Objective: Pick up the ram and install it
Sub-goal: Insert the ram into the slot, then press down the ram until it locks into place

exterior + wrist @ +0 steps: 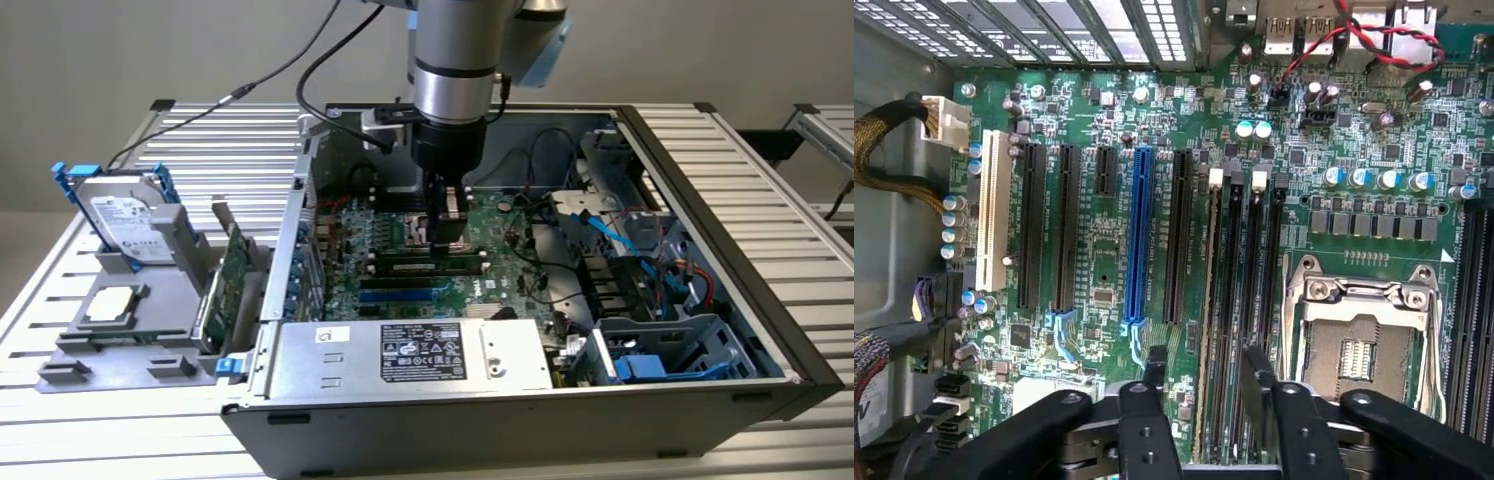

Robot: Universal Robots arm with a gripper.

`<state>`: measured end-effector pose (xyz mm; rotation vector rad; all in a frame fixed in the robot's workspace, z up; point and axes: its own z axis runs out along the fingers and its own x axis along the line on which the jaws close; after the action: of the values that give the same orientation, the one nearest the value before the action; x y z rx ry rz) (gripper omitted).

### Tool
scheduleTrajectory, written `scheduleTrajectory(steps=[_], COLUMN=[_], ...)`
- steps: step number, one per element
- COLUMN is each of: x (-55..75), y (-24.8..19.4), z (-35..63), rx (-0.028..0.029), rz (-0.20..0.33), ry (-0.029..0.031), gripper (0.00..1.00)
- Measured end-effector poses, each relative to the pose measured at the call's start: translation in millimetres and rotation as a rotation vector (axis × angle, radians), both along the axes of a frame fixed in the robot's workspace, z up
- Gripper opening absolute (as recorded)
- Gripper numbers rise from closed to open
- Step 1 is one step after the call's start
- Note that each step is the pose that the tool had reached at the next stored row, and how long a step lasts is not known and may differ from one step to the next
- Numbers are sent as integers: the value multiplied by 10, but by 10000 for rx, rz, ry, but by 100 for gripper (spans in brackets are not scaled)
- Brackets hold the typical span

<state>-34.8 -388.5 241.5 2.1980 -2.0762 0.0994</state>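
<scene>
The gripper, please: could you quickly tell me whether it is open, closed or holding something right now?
Gripper: open, holding nothing, fingers on either side of the ram, which stands in a motherboard slot.

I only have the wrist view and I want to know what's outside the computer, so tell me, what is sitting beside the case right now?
Observer: A grey holder stands outside the case, at the exterior view's left, with a hard drive on blue rails upright in it.
Operator: Anything else in that holder?
Observer: A large green expansion card stands on edge in it, close to the case wall.
Operator: How is the arm posed?
Observer: The arm stands vertical inside the open case, with the hand low over the memory slots.
</scene>
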Motion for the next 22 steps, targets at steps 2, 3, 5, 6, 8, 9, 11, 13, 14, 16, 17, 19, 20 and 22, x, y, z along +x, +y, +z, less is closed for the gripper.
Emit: scheduleTrajectory(steps=[2, 3, 5, 6, 8, 9, 11, 13, 14, 16, 17, 19, 20, 22], x=[0, 0, 0, 0, 0, 0, 0, 0, 0, 0, 0, 0, 0, 0], y=[0, 0, 0, 0, 0, 0, 0, 0, 0, 0, 0, 0, 0, -1], z=[3, 4, 6, 8, 10, 11, 13, 15, 16, 18, 19, 22, 22, 20], rx=[-2, -1, -1, -2, -2, -2, -2, -2, -2, -2, -1, -2, -2, -4], rz=[-1, 0, 0, 0, 0, 0, 0, 0, 0, 0, -1, 0, 0, 0], ry=[1, 1, 1, 1, 1, 2, 2, 1, 1, 1, 1, 1, 1, 2], gripper=[31, 25, 19, 13, 11, 11, 11, 11, 11, 11, 11, 11, 11, 11])
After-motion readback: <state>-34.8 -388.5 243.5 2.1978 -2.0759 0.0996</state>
